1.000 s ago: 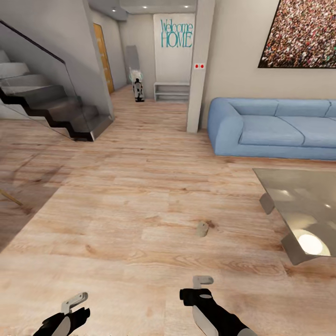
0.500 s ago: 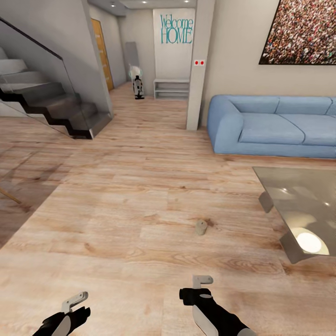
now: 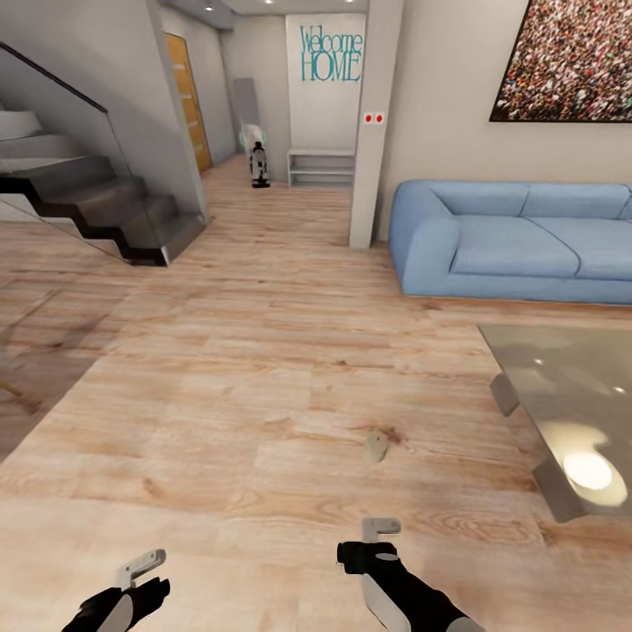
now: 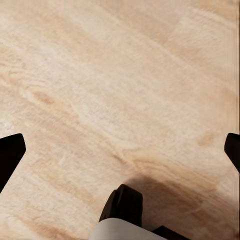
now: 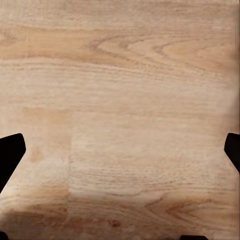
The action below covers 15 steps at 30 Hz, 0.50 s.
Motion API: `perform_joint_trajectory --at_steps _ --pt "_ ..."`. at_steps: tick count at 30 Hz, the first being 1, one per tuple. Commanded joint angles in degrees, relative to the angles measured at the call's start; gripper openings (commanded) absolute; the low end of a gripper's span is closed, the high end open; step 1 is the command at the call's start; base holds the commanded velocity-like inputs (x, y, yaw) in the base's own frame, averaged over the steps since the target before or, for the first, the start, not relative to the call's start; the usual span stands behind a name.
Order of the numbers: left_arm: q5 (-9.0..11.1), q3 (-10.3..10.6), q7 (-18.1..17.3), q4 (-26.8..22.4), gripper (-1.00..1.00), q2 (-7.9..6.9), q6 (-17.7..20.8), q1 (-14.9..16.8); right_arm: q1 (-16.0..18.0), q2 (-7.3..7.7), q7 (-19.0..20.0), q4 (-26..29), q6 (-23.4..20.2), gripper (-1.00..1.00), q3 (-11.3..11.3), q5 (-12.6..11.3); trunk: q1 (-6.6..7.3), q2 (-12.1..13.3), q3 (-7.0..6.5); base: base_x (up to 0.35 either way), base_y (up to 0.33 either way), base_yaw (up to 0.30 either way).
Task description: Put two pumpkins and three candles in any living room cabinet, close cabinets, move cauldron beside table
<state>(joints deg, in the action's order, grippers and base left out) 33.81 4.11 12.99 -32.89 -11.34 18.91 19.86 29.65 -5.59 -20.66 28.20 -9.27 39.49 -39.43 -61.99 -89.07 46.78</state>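
A candle [image 3: 376,446] is on the wood floor [image 3: 219,386]
My left gripper [image 4: 120,150] and right gripper [image 5: 120,150] are hanging spread, empty

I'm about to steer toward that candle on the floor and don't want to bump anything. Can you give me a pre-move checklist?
1. Candle in sight, on the wood floor ahead: ok.
2. Floor between robot and candle free of obstacles: ok.
3. Table corner stands apart from the candle, to its right: ok.
4. Left end effector holding nothing, wide open in its wrist view: ok.
5. Right end effector holding nothing, wide open: ok.
6. Candle upright or tipped: cannot tell.
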Motion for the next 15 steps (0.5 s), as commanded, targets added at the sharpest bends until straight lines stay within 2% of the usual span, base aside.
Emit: perform_joint_trajectory --at_steps 1,5,8,10,12,15 --pt "0.6 0.4 0.6 -0.3 1.0 -0.09 0.2 0.0 0.1 0.05 -0.5 0.1 -0.2 1.0 0.4 -0.3 -0.03 0.0 0.05 0.305 -0.164 0.0" --pt "0.6 0.6 0.6 -0.9 1.0 -0.09 0.4 0.1 0.1 0.05 -0.5 0.4 -0.3 1.0 0.4 -0.3 -0.03 0.0 0.05 0.302 -0.165 0.0" --pt "0.9 0.7 0.7 -6.5 1.0 -0.14 1.5 0.2 0.1 0.05 -0.5 0.6 -0.8 1.0 0.3 -0.4 -0.03 0.0 0.05 0.301 -0.157 0.0" --pt "0.9 0.6 1.0 -12.3 1.0 -0.34 5.2 0.2 0.1 0.0 -0.8 0.7 -2.3 1.0 0.3 -0.2 -0.03 0.0 0.05 0.301 -0.139 0.0" --pt "0.8 0.5 1.2 -16.5 1.0 -0.6 9.9 1.3 0.2 -0.25 -1.0 1.5 -6.8 1.0 0.2 0.1 -0.03 0.0 0.05 0.301 -0.133 0.0" --pt "0.4 0.5 1.3 -18.3 1.0 -0.54 12.1 3.6 0.6 -0.28 -1.2 3.2 -10.9 1.0 -0.2 -0.1 -0.03 0.0 0.05 0.301 -0.131 0.0"
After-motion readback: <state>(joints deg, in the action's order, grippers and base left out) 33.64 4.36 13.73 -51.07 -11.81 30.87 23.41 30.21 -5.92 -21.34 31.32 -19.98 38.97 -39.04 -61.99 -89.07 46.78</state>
